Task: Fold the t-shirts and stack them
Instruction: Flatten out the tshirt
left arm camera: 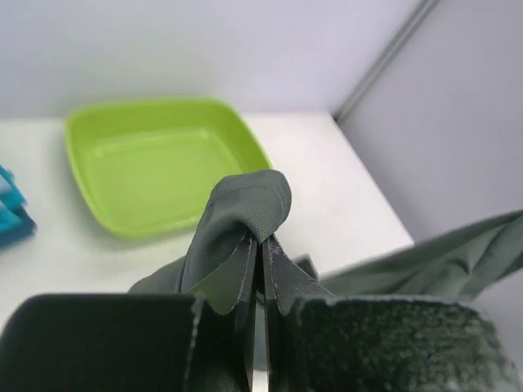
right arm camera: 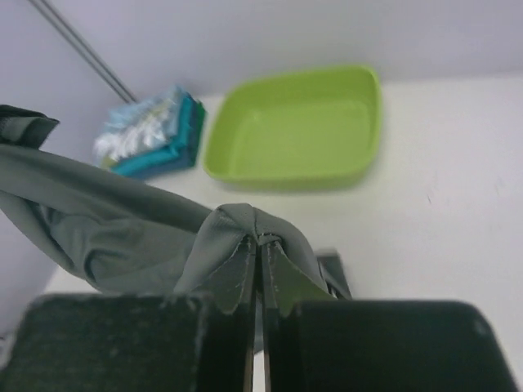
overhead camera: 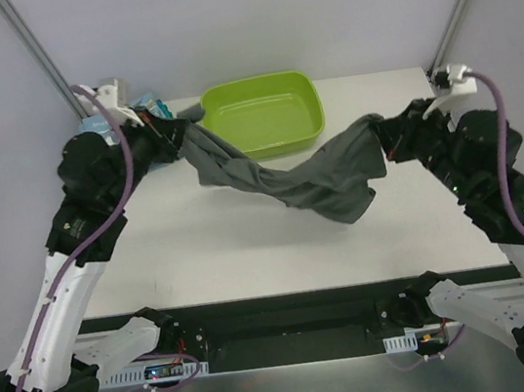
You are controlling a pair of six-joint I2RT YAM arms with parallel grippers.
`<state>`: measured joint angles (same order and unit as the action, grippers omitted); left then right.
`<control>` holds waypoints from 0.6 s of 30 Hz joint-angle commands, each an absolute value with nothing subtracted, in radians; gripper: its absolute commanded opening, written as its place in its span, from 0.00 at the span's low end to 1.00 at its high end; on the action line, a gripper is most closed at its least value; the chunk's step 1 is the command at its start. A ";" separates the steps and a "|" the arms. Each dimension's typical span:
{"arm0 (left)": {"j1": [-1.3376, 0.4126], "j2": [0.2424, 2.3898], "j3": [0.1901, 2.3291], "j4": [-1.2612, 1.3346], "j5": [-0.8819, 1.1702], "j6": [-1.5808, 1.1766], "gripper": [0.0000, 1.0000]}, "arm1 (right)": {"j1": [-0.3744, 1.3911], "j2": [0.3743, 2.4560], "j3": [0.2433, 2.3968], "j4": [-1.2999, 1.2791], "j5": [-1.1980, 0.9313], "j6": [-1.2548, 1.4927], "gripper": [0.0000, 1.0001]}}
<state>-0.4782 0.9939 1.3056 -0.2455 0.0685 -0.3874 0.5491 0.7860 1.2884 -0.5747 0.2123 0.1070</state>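
The plain dark grey t-shirt (overhead camera: 289, 177) hangs stretched between my two grippers above the white table, sagging in the middle with a fold drooping at the lower right. My left gripper (overhead camera: 176, 130) is shut on one end of it (left arm camera: 245, 204), at the back left. My right gripper (overhead camera: 384, 138) is shut on the other end (right arm camera: 245, 229), at the right. A stack of folded shirts, light blue with white print on top and teal below (right arm camera: 155, 135), lies at the back left corner (overhead camera: 145, 105).
A lime-green plastic tub (overhead camera: 265, 115) stands at the back middle of the table (overhead camera: 253, 266), behind the hanging shirt; it also shows in the left wrist view (left arm camera: 155, 163) and the right wrist view (right arm camera: 298, 131). Frame posts rise at both back corners.
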 commanded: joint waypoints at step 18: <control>-0.342 1.374 1.912 -0.457 -0.105 -0.265 0.00 | 0.407 1.250 1.906 -0.601 0.206 -0.057 0.01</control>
<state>-0.3847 1.2789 1.7687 -0.4389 -0.1963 -0.2581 0.4881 1.1877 1.7599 -0.6338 0.1852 -0.0292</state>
